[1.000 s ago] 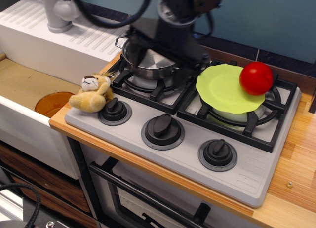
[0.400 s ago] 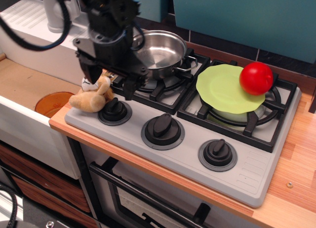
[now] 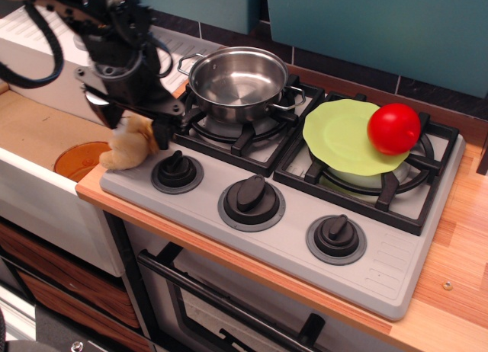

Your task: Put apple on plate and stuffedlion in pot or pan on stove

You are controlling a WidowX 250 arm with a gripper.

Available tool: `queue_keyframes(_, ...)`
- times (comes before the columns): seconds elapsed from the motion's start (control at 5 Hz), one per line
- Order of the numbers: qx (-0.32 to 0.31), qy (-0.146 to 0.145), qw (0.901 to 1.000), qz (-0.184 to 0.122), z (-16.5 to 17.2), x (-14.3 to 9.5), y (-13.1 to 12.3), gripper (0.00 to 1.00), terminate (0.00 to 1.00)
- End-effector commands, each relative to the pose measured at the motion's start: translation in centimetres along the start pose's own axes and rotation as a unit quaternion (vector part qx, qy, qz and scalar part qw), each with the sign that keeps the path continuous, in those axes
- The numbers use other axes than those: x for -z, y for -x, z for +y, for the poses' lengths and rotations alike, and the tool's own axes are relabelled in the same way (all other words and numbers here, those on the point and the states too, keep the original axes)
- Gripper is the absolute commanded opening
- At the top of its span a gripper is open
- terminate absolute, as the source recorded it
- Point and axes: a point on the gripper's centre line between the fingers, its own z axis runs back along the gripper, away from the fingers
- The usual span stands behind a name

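Observation:
The stuffedlion (image 3: 124,148) lies on the stove's (image 3: 290,230) front left corner, next to the left knob. My gripper (image 3: 131,120) is lowered over its head, with one black finger on each side, open; the head is hidden. The steel pot (image 3: 238,81) stands empty on the back left burner, just right of the gripper. The lime-green plate (image 3: 343,139) lies on the right burner. The red apple (image 3: 393,129) rests on the plate's right edge.
An orange-brown dish (image 3: 76,161) sits in the sink at left, below the lion. A white draining board (image 3: 38,40) lies behind the arm. Three knobs line the stove's front. The wooden counter (image 3: 457,238) runs along the right.
My gripper has moved left from over the pot and come down over the lion, now covering its head. The pot stands uncovered. The apple has barely shifted.

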Motion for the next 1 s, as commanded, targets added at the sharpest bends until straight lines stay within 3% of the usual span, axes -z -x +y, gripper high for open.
queue_keyframes(0.0,-0.001,0.008,0.9998,-0.016,-0.3,1.2,-0.5,1.0,0.0)
queue_keyframes(0.2,-0.012,0.015,0.9998,-0.004,-1.2,1.2,-0.6,0.0,0.0)
queue_keyframes(0.6,-0.005,0.006,0.9999,0.008,-1.6,-1.5,-3.0,0.0,0.0)
queue_keyframes(0.8,0.001,0.002,0.9997,0.025,-1.6,-4.1,-5.4,0.0,0.0)
